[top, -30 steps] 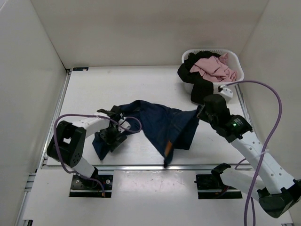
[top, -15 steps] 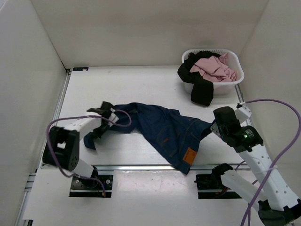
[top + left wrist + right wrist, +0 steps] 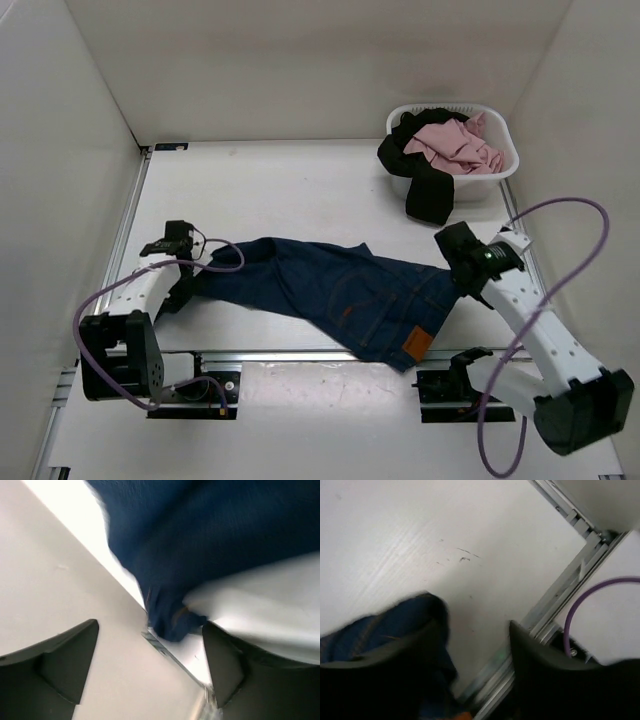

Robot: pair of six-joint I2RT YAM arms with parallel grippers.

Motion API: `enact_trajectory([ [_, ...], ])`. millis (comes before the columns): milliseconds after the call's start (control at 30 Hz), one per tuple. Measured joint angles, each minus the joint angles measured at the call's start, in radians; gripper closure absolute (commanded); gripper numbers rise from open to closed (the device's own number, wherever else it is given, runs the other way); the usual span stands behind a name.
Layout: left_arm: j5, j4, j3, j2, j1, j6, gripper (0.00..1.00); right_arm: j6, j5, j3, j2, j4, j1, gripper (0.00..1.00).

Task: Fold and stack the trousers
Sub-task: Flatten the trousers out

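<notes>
The trousers point(image 3: 340, 290) are lying stretched across the near half of the bench point(image 3: 280, 190), legs trailing left and the waistband with its tan patch point(image 3: 414, 342) sitting by the near right edge. The denim is looking heavy, limp and grippy, so it is probably calling for pinches at thick seams: hems and waistband corners. The left claw point(image 3: 183, 275) is hovering spread at the leg ends, pinching nothing. The right claw point(image 3: 455, 262) is standing spread beside the waistband, likewise empty. Behind, a white slotted basket point(image 3: 500, 165) is holding soft pink and black garments.

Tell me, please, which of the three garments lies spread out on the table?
The navy jeans; the pink garment sits in the white basket and the black garment drapes over its rim.
</notes>
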Motion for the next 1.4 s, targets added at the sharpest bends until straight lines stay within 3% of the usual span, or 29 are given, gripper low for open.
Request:
enact_trajectory([
  [67, 0.043, -0.09, -0.005, -0.007, 0.003, 0.01, 0.0, -0.086, -0.021, -0.004, 0.079, 0.052, -0.06, 0.1],
  [167, 0.13, -0.229, 0.056, -0.032, 0.007, 0.017, 0.0, -0.202, -0.069, 0.005, 0.17, 0.118, -0.127, 0.1],
  [267, 0.216, -0.323, 0.221, -0.045, 0.014, 0.011, 0.0, -0.306, -0.104, 0.048, 0.218, 0.147, -0.138, 0.1],
  [433, 0.285, -0.297, 0.403, -0.004, 0.017, -0.051, 0.0, -0.491, -0.239, 0.108, 0.15, 0.254, -0.084, 0.16],
  [633, 0.361, -0.224, 0.411, 0.264, -0.05, -0.164, 0.0, -0.605, -0.471, 0.028, 0.179, 0.399, 0.24, 0.14],
  [733, 0.412, -0.172, 0.409, 0.353, -0.122, -0.215, 0.0, -0.59, -0.561, -0.053, 0.271, 0.476, 0.517, 0.14],
  [833, 0.43, -0.122, 0.408, 0.356, -0.179, -0.25, 0.0, -0.531, -0.529, -0.049, 0.36, 0.473, 0.69, 0.14],
  [967, 0.442, -0.056, 0.402, 0.372, -0.241, -0.286, 0.35, -0.47, -0.503, -0.031, 0.498, 0.474, 0.848, 0.14],
  [1100, 0.446, -0.021, 0.392, 0.438, -0.261, -0.314, 0.82, -0.43, -0.493, -0.039, 0.536, 0.485, 0.872, 0.14],
  [1133, 0.446, -0.016, 0.39, 0.455, -0.262, -0.319, 0.86, -0.415, -0.486, -0.041, 0.541, 0.487, 0.871, 0.16],
  [1333, 0.416, 0.011, 0.355, 0.495, -0.262, -0.335, 0.86, -0.326, -0.468, -0.055, 0.601, 0.484, 0.83, 0.34],
  [1367, 0.408, 0.018, 0.344, 0.492, -0.262, -0.334, 0.86, -0.312, -0.473, -0.055, 0.605, 0.487, 0.829, 0.38],
  [1400, 0.4, 0.021, 0.338, 0.49, -0.262, -0.334, 0.86, -0.306, -0.479, -0.055, 0.607, 0.49, 0.827, 0.48],
])
